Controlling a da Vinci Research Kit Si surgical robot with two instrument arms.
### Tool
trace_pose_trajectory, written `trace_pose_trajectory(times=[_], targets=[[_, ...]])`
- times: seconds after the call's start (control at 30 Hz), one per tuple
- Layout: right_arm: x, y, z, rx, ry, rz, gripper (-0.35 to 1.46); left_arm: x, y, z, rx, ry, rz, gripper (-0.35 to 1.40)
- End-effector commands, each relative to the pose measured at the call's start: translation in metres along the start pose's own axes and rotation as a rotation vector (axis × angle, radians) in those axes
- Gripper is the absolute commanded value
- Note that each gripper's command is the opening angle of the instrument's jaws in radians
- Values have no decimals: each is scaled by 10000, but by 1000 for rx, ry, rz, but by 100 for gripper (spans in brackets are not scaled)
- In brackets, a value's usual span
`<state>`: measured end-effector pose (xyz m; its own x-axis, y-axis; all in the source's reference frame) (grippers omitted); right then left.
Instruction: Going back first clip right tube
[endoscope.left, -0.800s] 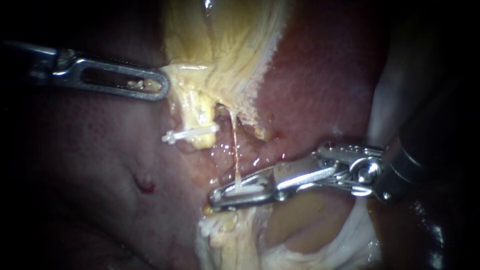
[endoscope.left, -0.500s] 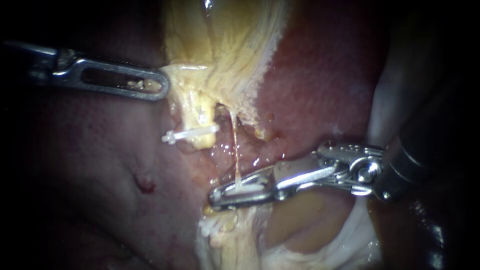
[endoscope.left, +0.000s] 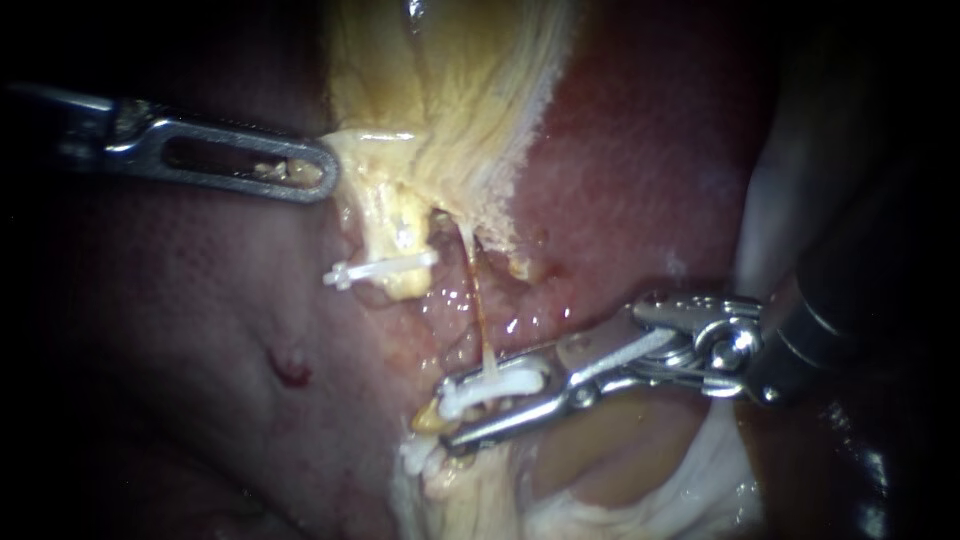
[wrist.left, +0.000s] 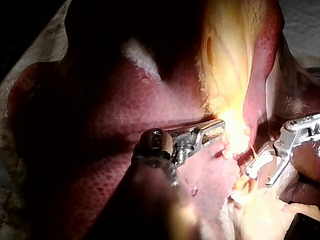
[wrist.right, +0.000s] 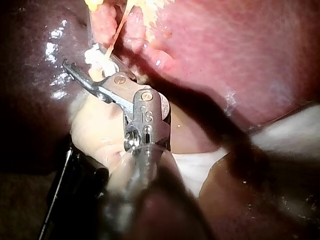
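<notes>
My right instrument (endoscope.left: 455, 412) comes in from the right with its jaws open around a white clip (endoscope.left: 492, 386). That clip sits closed across the thin right tube (endoscope.left: 478, 300), which runs up to the yellow tissue (endoscope.left: 440, 120). The right wrist view shows the same clip (wrist.right: 95, 55) and tube (wrist.right: 117, 27) at the open jaws of my right instrument (wrist.right: 85, 70). A second white clip (endoscope.left: 380, 268) crosses the thicker left tube (endoscope.left: 392, 225). My left instrument (endoscope.left: 300, 170) is shut on the edge of the yellow tissue, as seen again in the left wrist view (wrist.left: 216, 131).
Dark red liver (endoscope.left: 640, 170) surrounds the field, with a small red spot (endoscope.left: 290, 368) on its left lobe. White tissue (endoscope.left: 720, 470) lies under my right instrument's shaft. Pale yellow tissue (endoscope.left: 470, 490) bunches below the clip.
My right instrument's jaws have opened: the lower jaw dropped away, and the white clip now shows fully on the thin tube. My left instrument has not moved.
</notes>
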<state>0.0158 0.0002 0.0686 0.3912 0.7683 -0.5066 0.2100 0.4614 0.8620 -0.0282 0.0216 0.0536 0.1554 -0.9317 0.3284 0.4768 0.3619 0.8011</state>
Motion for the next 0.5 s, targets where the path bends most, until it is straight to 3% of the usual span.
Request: trace_pose_trajectory(times=[0.03,0.2,0.37,0.5], targets=[[-2,0,0,0,0,-15,46,0,0,0,0,0,0,-35],[-2,1,1,-4,0,-80,46,0,0,0,0,0,0,-35],[-3,10,0,-112,46,-175,50,0,0,0,0,0,0,-35],[-6,19,-6,-153,57,-223,50,0,0,0,0,0,0,-35]])
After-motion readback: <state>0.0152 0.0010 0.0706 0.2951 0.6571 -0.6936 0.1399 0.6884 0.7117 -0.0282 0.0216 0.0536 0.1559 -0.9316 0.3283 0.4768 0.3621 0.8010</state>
